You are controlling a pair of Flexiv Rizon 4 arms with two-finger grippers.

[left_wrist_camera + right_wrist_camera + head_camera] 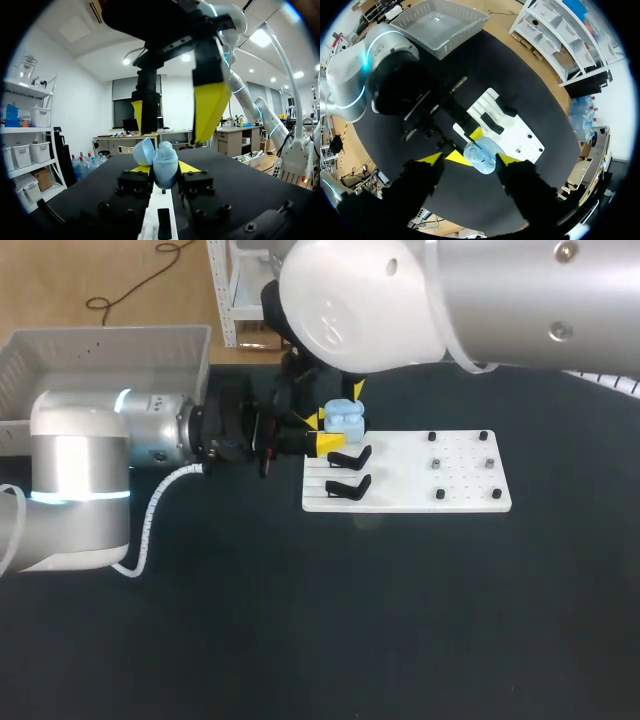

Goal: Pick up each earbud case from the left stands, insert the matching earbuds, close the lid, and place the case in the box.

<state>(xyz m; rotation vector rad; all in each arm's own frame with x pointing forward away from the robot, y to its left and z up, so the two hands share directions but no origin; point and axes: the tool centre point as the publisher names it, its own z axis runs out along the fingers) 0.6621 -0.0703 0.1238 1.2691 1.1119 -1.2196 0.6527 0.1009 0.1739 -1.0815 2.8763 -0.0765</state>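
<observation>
The left gripper pinches the earbud case between its yellow tips. The case is a smooth, rounded, pale-blue shell with its lid hinged open. It is held over the far left corner of the flat white board. The right gripper hangs above the case, fingers spread wide. Two black angular stands sit along the board's left edge. The grey box stands at the far left corner of the matte black worktop.
</observation>
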